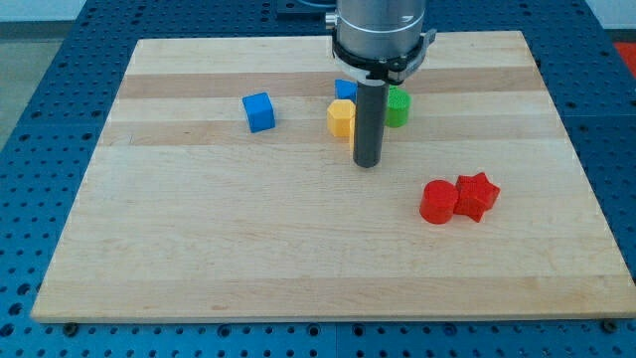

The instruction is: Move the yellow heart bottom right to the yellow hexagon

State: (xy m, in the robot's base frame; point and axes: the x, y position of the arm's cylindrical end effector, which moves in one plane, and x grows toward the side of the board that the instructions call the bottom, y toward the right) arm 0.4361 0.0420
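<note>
My tip (368, 163) rests on the board just right of centre. A yellow block (341, 117), which looks like the hexagon, sits just up and left of the tip, and the rod covers its right side. I cannot make out a separate yellow heart; it may be hidden behind the rod. A blue block (344, 89) touches the yellow block's top side. A green block (397, 106) peeks out on the rod's right.
A blue cube (258, 111) stands alone at the view's left of the cluster. A red cylinder (437, 202) and a red star (477, 195) touch each other at the view's lower right. The wooden board (199, 249) ends in blue table on all sides.
</note>
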